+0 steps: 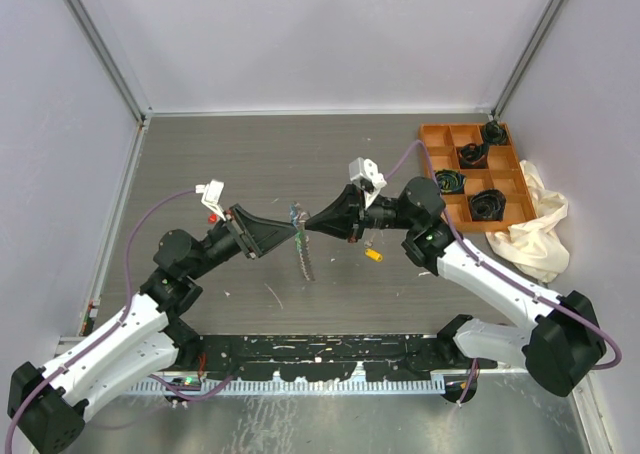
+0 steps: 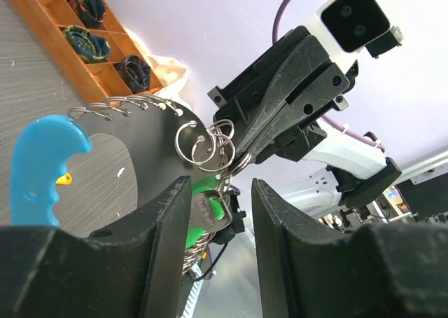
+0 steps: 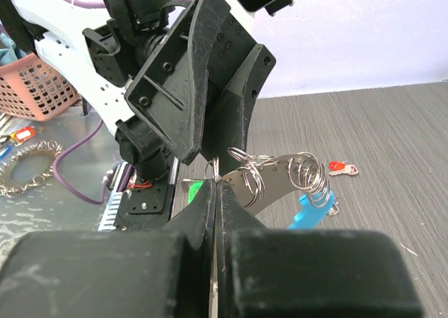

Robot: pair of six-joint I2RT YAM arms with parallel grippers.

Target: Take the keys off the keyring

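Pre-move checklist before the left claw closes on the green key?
1. Right claw shut on the keyring: ok.
2. Green key sits between the left claw fingers: ok.
3. Left claw clamped on the green key: not ok, a gap shows beside it.
4. Keyring held up between the two claws: ok.
5. Red key off the keyring, lying on the table: ok.
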